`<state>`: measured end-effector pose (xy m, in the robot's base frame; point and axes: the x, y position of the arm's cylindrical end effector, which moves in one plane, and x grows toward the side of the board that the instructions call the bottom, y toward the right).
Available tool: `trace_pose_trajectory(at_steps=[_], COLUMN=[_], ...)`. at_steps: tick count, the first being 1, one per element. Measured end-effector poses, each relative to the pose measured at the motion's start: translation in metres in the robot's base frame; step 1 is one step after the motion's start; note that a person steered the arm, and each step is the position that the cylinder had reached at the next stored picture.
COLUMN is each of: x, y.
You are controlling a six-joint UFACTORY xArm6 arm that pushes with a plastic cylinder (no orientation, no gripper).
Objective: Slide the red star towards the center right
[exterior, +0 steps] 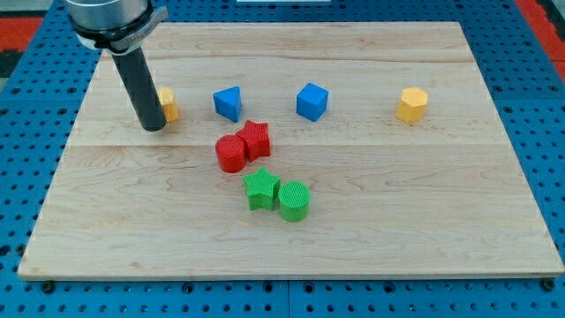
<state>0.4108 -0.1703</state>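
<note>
Pale wooden bench [424, 221]: my tip [154, 127], a bare rod tool holding nothing, sits far left of the ribbed red star block [255, 139], which touches the red cylinder block [230, 154]; pushing could drag both.

no readable text, labels, numbers or signs anywhere

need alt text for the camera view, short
My tip rests on a wooden board at upper left, beside a partly hidden yellow block. The red star sits near the centre touching a red cylinder; below them are a green star and green cylinder. Two blue blocks and another yellow one line the top.
</note>
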Motion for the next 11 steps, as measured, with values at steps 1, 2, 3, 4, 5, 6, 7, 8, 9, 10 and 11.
trace_pose_trajectory(at_steps=[1,2,3,4,5,6,7,8,9,10,11], x=[0.013,0.036,0.049,0.065,0.068,0.053,0.021,0.012,0.024,0.045,0.05], y=[0.05,0.122,0.204,0.263,0.222,0.179,0.194,0.256,0.319,0.36,0.317])
